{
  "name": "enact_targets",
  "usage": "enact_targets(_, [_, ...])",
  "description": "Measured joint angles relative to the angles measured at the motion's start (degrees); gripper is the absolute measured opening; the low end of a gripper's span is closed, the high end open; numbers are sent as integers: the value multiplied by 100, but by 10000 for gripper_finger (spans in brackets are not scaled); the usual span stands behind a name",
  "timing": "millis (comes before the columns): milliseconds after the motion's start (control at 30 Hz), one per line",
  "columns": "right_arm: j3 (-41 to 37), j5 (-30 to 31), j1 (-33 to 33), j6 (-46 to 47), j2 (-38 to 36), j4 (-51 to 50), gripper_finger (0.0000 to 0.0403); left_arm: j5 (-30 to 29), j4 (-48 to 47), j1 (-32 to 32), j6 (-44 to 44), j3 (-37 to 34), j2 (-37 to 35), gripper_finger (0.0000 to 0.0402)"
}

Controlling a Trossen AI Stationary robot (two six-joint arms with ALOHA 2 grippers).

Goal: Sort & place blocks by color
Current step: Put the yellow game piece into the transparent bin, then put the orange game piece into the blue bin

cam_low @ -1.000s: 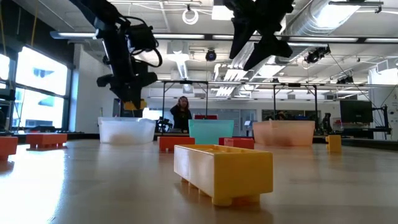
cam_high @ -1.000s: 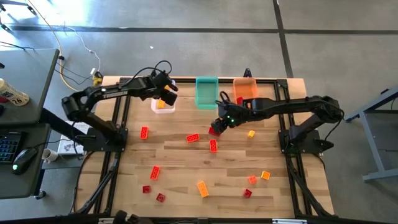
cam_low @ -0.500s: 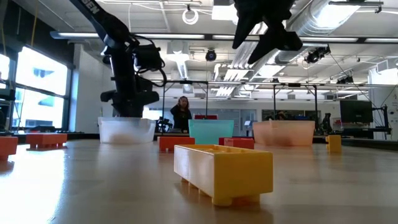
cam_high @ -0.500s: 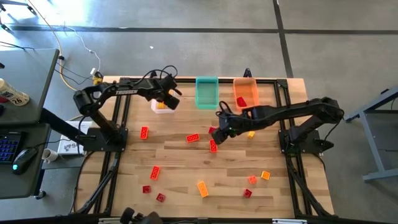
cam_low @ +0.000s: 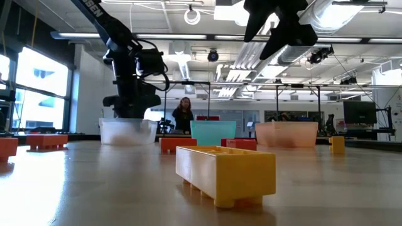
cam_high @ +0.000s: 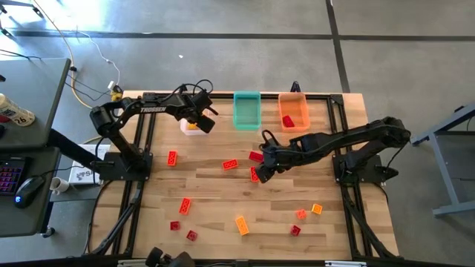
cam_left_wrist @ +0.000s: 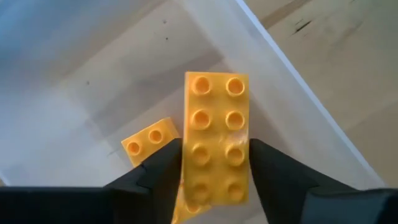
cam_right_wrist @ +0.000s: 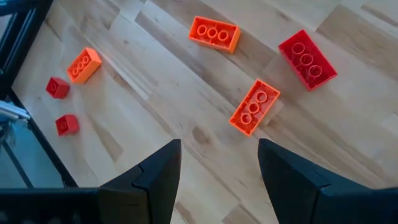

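table (cam_high: pixel 223 200) held scattered red and orange blocks | clear bin (cam_high: pixel 194 127) held yellow blocks | left gripper (cam_left_wrist: pixel 214 168) sat low in clear bin, long yellow block (cam_left_wrist: pixel 216 140) between its fingers, grip unclear | right gripper (cam_right_wrist: pixel 217 165) hovered open, empty, above orange block (cam_right_wrist: pixel 255 106) mid-table

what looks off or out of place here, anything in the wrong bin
Nothing stands out. The clear bin holds only yellow blocks, the orange bin one red block, the teal bin shows none. The remaining bricks lie loose on the table, unsorted, none visibly damaged.
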Motion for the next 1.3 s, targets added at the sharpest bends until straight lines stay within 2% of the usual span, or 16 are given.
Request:
enact_targets(200, [0, 155, 48, 3, 2, 0, 201, 49, -263, 0, 109, 118, 0, 216])
enact_targets(567, [0, 496, 46, -130, 0, 397, 202, 76, -1279, -22, 492, 986, -257, 219])
enact_targets(867, [0, 492, 44, -380, 1, 852, 232, 330, -1850, -320, 416, 1235, -1416, 219])
enact_targets(1133, [0, 424, 26, -832, 0, 1262, 239, 519, -2389, -885, -299, 1235, -2698, 219])
enact_targets(1300, [0, 349, 28, -1146, 2, 1673, 239, 499, -2727, -1194, -773, 1235, -3171, 220])
